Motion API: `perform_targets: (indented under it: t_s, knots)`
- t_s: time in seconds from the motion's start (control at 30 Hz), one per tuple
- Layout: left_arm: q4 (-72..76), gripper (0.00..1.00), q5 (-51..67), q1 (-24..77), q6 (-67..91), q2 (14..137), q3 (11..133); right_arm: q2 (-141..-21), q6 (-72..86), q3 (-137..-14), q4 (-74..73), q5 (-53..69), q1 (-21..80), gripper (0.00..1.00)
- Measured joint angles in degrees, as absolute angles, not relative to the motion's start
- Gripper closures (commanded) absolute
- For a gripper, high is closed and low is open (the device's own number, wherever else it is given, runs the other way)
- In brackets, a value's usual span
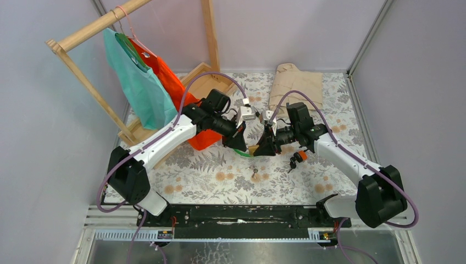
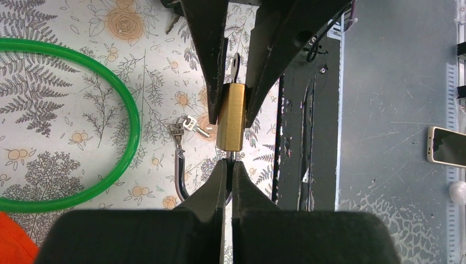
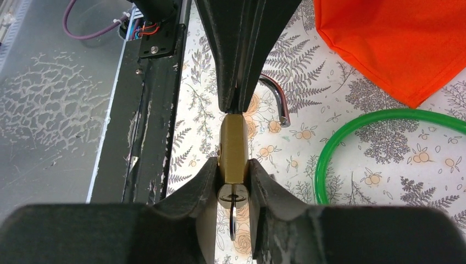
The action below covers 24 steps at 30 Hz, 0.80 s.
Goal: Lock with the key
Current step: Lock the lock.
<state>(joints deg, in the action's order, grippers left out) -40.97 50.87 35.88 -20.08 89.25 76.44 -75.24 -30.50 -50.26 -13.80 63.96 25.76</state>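
Brass and solid, the padlock (image 2: 229,118) is held up off the table (image 1: 209,181) between my two arms, just beside the green ring (image 2: 133,118). My right gripper (image 3: 233,175) is clamped across the flat sides of the body at the keyhole end. The key (image 3: 233,193) sits in the keyhole, its head poking out between those fingers. My left gripper (image 2: 228,165) is clenched tight at the opposite end, where the shackle (image 3: 275,93) goes in. I judge it pinches the shackle's fixed leg, though the fingers hide the joint itself. The shackle's free end stands off on the ring side of the body, unseated, so I read the lock as open. A few spare keys (image 2: 184,126) lie on the table between the lock and the ring. I expect the body to be heavy for its size, rigid and smooth, so it could slide under the pads. The broad flat faces are the place to hold it, as the right gripper does. The chromed shackle is round and slick and will tend to turn in a pinch, which helps swing it over its hole before pressing it home. The key is thin, so I would take it flat across the head and twist gently.
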Motion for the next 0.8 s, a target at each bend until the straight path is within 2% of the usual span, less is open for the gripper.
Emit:
perform_targets:
  t_s: [0.1,0.17,0.27,0.4,0.5,0.57,0.7,0.8]
  knots:
    - [-41.0,1.0,51.0,35.9,-20.0,89.3,76.4,-75.4,-30.2,-50.3,-13.8,64.0,25.8,0.99]
    - [-40.9,0.99,51.1,35.8,-20.1,89.3,76.3,-75.4,-30.2,-50.3,-13.9,64.0,25.8,1.0]
    - [-40.5,0.84,51.3,35.8,-20.1,89.0,75.9,-75.4,-30.2,-50.3,-14.2,63.9,25.7,1.0]
    - [-38.1,0.55,51.5,35.8,-20.9,86.9,73.7,-75.4,-29.7,-50.6,-14.9,64.8,25.0,1.0]
    - [-37.2,0.38,51.4,35.6,-23.1,83.7,72.0,-75.4,-29.0,-50.6,-15.3,65.7,23.0,1.0]
    - [-36.6,0.32,51.1,35.6,-25.5,80.8,70.6,-75.2,-28.4,-50.6,-15.7,66.5,21.9,1.0]
    - [-35.2,0.13,50.5,35.6,-31.1,76.2,68.6,-74.5,-26.8,-50.6,-15.9,68.8,20.8,1.0]
    - [-33.8,0.11,50.0,35.6,-35.4,75.3,67.6,-73.7,-25.3,-50.8,-15.8,71.1,20.3,1.0]
